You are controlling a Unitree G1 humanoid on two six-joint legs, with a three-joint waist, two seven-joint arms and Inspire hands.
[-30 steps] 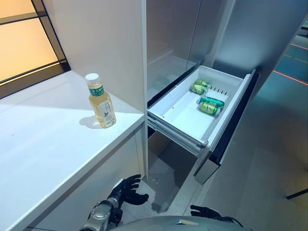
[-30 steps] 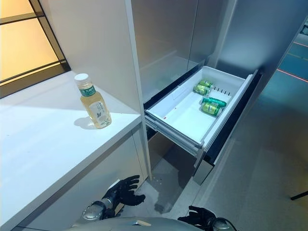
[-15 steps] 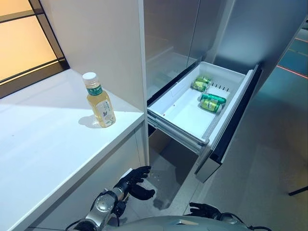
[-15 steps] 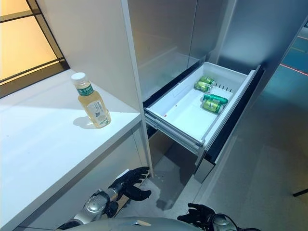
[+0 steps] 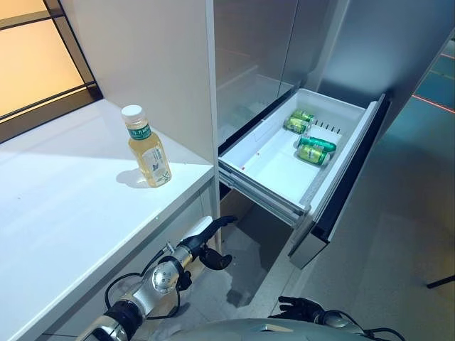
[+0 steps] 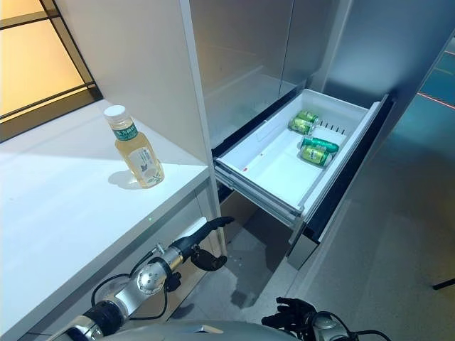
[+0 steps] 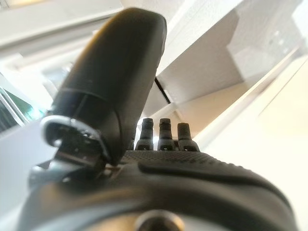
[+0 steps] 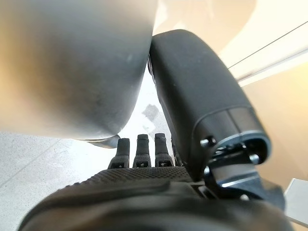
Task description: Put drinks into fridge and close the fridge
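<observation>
The bottle (image 5: 148,157) stands upright on the counter (image 5: 64,213), above and left of the left hand (image 5: 207,246), whose fingers are relaxed, empty, below the counter's edge.

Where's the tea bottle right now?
In the head views the tea bottle stands upright on the white counter, on the robot's left, near the counter's right edge beside the tall white panel, left of the open fridge drawer. Neither hand holds it.
</observation>
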